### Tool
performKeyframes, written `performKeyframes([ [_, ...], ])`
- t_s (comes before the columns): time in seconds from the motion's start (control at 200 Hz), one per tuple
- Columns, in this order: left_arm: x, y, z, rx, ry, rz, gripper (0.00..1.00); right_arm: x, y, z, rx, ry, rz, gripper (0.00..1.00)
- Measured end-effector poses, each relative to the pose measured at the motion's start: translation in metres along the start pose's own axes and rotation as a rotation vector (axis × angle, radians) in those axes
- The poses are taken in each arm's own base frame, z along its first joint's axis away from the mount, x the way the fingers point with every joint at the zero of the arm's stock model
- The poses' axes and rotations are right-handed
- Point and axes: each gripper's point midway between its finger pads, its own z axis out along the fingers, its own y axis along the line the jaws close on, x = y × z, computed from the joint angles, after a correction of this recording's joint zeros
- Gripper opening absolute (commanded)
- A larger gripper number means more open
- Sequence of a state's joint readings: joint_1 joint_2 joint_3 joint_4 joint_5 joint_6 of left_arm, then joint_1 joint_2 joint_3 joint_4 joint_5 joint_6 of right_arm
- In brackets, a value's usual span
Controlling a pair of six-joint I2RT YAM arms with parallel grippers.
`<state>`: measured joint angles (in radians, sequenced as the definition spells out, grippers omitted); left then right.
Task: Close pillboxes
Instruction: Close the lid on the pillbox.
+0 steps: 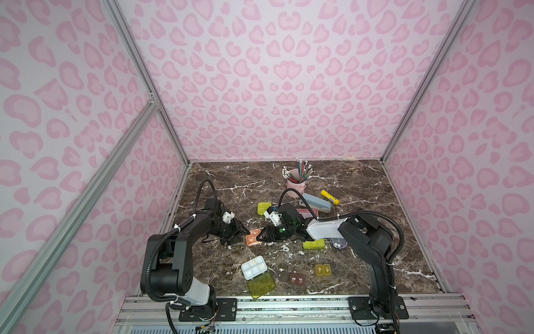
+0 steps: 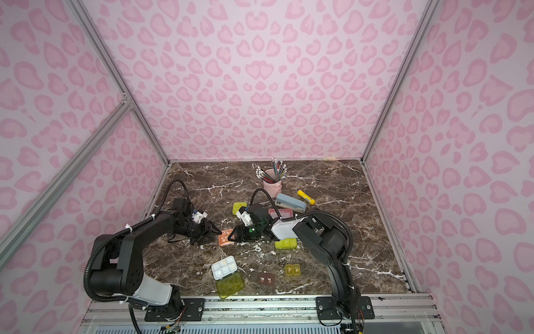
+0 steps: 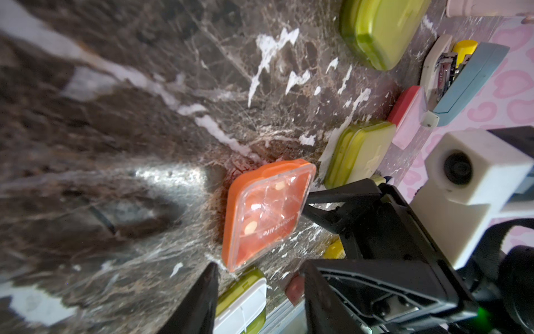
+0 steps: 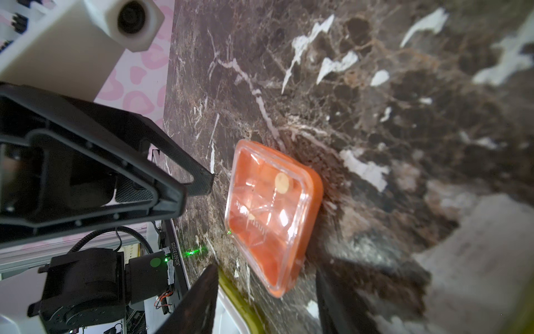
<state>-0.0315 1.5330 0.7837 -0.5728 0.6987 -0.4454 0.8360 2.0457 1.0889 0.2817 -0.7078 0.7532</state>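
Note:
An orange pillbox (image 1: 253,237) (image 2: 226,238) lies flat mid-table, its clear lid down over the pills (image 3: 267,211) (image 4: 273,214). My left gripper (image 1: 241,234) (image 3: 260,292) stands open just left of it, nothing between the fingers. My right gripper (image 1: 259,236) (image 4: 265,300) faces it from the right, open and empty, tips close to the box edge. A white pillbox tray (image 1: 253,269) near the front has its yellow-green lid (image 1: 261,284) swung fully open. Closed yellow-green pillboxes sit at the back (image 1: 264,207) and under the right arm (image 1: 313,244).
A brown pillbox (image 1: 297,279) and an olive one (image 1: 323,270) lie near the front. A pink pillbox (image 1: 307,213), a grey-blue stapler (image 1: 316,202), a yellow glue stick (image 1: 329,197) and a pink pencil cup (image 1: 296,182) stand behind. A round clear pillbox (image 1: 339,243) lies under the right arm.

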Motion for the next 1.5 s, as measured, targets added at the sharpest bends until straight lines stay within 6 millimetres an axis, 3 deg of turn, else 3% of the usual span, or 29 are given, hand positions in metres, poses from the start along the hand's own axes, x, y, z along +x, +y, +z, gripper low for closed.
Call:
performKeyframes([
  [0.475,-0.001,0.009,0.006,-0.04,0.009,-0.018,0.5,-0.002,0.001,0.003,-0.015,-0.006,-0.009,0.56],
  [1.5,-0.011,0.01,0.02,-0.043,0.008,-0.035,0.29,-0.011,0.01,0.018,-0.105,-0.015,0.064,0.54],
])
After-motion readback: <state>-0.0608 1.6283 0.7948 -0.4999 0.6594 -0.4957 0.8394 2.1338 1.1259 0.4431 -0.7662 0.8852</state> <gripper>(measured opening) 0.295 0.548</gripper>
